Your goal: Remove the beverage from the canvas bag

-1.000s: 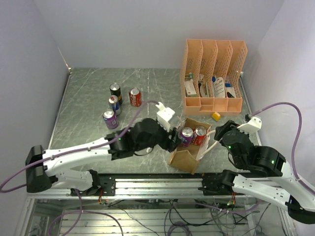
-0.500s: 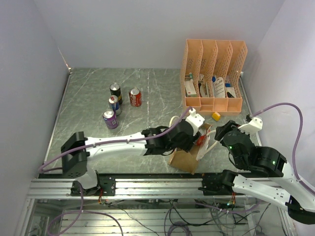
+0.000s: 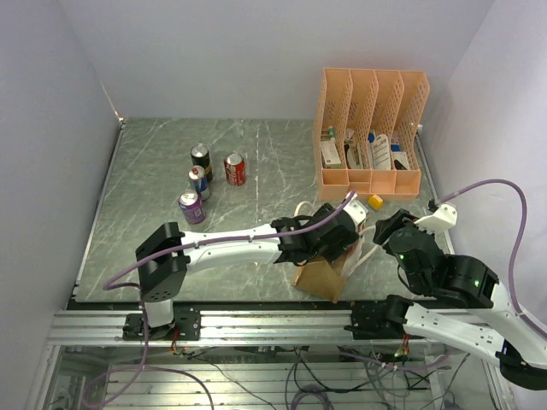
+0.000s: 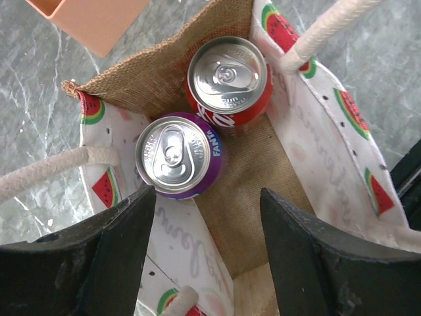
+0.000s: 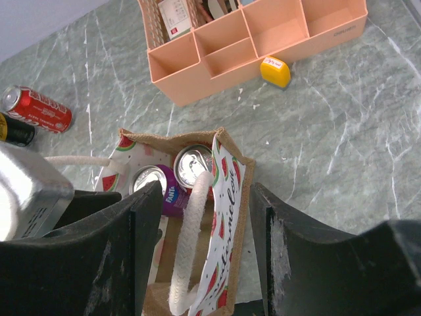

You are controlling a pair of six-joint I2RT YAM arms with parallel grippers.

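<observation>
Our left gripper (image 4: 207, 194) hangs spread and empty over the canvas bag (image 4: 164, 72), near and right of centre, where a purple can (image 4: 177, 155) and red can (image 4: 229, 78) stand touching. If we close on purple, a finger may snag the lining (image 4: 316, 151). Our right gripper (image 5: 205, 187), parted around the rope handle (image 5: 191, 230), won't stop the bag lifting.

I am hovering my gripper (image 5: 204, 197) over the bag (image 5: 231, 187), fingers standing apart either side of its rope handle (image 5: 191, 243); a purple can (image 5: 150, 180) and a red can (image 5: 194, 161) are sitting inside.
</observation>
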